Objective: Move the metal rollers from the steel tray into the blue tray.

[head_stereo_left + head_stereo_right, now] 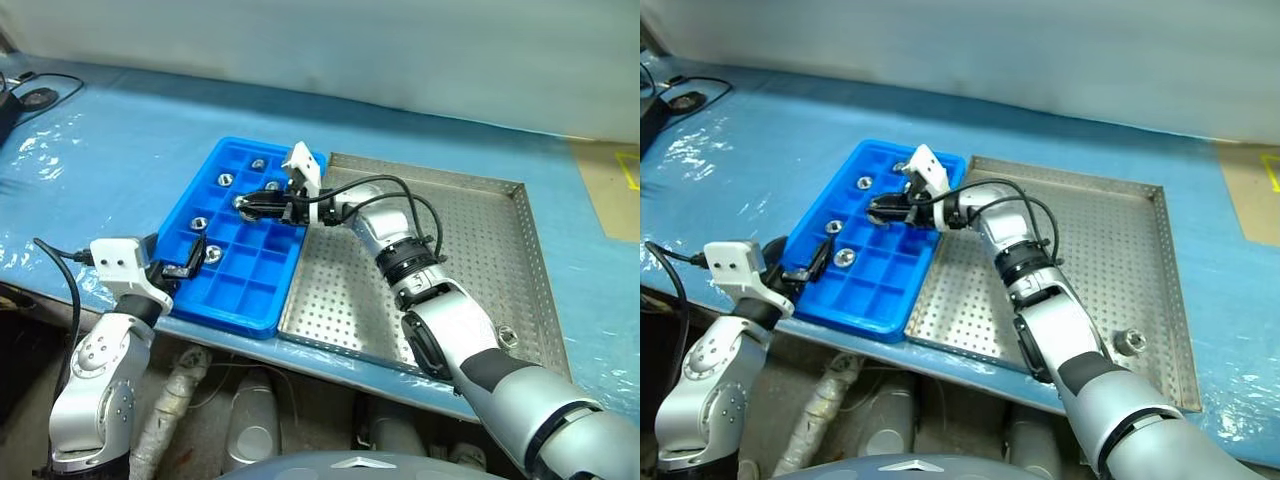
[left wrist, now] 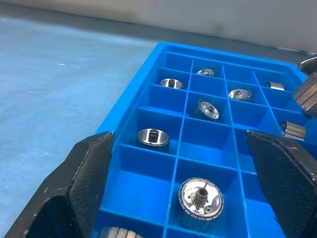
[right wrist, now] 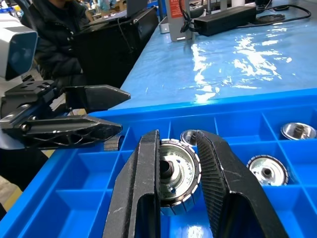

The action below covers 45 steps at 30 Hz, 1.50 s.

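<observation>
The right tool (image 3: 177, 198) is pinching one metal roller (image 3: 176, 174) between its two black fingers. It holds the roller just above the blue tray (image 1: 205, 185), over the small boxes near the middle of that tray.

The left tool (image 1: 180, 265) is spread wide and holds nothing. It sits at the near edge of the blue tray, close to the front edge of the counter (image 1: 120, 150). Right in front of it, one roller (image 2: 200, 203) lies in a box in the tray's near row.

More rollers lie in other boxes of the blue tray, one to a box. Some are by the far end of the tray.

The steel tray (image 1: 480, 230) lies on the counter just beside the blue tray, on its right side, and their edges look like they touch. One roller (image 1: 1130, 342) lies in the steel tray, near its front right corner.

The counter has a blue cover. A black cable (image 1: 45, 85) lies near its far left corner. A person in dark clothes (image 3: 54, 34) can be seen past the counter in the right wrist view.
</observation>
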Each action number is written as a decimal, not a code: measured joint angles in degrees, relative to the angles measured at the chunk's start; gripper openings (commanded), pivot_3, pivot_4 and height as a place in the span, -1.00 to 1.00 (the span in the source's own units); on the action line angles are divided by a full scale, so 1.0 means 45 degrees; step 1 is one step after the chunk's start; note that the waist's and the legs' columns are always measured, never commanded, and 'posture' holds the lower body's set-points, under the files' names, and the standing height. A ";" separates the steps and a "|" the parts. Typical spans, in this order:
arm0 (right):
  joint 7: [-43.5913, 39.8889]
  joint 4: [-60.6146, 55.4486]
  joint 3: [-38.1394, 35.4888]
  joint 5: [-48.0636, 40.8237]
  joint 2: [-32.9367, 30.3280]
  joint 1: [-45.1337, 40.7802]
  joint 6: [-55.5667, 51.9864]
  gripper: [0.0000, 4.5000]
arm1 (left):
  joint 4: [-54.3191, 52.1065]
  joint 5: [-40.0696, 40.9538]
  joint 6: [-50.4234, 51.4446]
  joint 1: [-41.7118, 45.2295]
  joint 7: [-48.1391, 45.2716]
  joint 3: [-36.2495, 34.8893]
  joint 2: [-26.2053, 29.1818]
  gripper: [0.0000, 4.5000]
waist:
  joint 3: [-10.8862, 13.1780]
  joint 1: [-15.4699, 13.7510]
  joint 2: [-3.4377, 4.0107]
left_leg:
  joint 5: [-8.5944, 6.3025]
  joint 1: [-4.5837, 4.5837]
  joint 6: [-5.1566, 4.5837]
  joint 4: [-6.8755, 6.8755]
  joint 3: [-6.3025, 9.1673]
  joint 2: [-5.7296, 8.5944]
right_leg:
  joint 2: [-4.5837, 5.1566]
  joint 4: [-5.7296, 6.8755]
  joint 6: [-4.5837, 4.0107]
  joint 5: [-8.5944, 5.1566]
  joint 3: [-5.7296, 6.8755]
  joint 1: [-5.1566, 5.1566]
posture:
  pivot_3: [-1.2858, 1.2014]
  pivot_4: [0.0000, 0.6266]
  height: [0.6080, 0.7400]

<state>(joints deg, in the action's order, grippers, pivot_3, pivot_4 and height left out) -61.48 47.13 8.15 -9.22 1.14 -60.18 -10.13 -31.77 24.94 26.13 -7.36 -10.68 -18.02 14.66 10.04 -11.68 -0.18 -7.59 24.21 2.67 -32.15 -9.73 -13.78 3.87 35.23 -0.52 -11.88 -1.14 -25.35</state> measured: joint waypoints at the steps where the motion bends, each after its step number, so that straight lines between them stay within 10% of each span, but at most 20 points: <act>1: 0.0044 0.0158 0.0017 0.0046 0.0115 0.0000 0.0084 -0.67 | -0.0112 -0.0012 -0.0024 -0.0090 0.0039 -0.0015 0.0002 1.00 | 0.0000 -0.0045 0.0000 | 0.0000 0.0008 0.0000 0.0000 0.0006 0.0000 | 0.0002 -0.0001 -0.0001 -0.0006 0.0000 0.0001 | 0.43 -0.52 1.00; 22: 0.1229 0.1924 0.0222 0.0840 0.0562 -0.0357 0.1209 -0.67 | -0.0636 -0.0392 -0.0030 -0.0284 0.0200 0.0629 0.0021 1.00 | 0.0002 -0.0424 0.0003 | 0.0002 0.0038 0.0007 -0.0003 0.0059 0.0004 | 0.0002 0.0006 0.0002 -0.0012 0.0025 0.0002 | 0.42 -0.52 1.00; 31: 0.1799 0.2182 0.0034 0.0881 0.0186 -0.0423 0.1607 0.65 | -0.0463 -0.0503 -0.0023 0.0173 -0.0379 0.1465 0.0242 1.00 | 0.0002 -0.0383 0.0003 | 0.0006 0.0037 0.0014 -0.0008 0.0061 0.0004 | 0.0002 0.0021 0.0001 -0.0011 0.0030 0.0002 | 0.39 -0.52 1.00; 45: 0.3214 0.2346 -0.1491 0.0856 -0.1763 -0.0550 0.1993 0.65 | 0.1318 -0.0239 -0.0218 0.2484 -0.2731 0.2615 0.0758 1.00 | 0.0001 0.0166 0.0004 | 0.0017 0.0030 0.0029 -0.0085 0.0058 0.0012 | 0.0004 0.0104 0.0000 -0.0010 0.0025 0.0000 | 0.18 -0.52 1.00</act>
<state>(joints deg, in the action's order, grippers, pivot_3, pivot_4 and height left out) -47.02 57.69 1.44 -5.36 -6.79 -62.65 -1.16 -25.84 23.86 25.15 3.82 -22.97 -6.26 18.07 10.05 -10.93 -0.16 -7.51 24.34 2.80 -32.53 -9.47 -13.72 3.89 35.70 -0.52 -11.92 -1.03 -25.35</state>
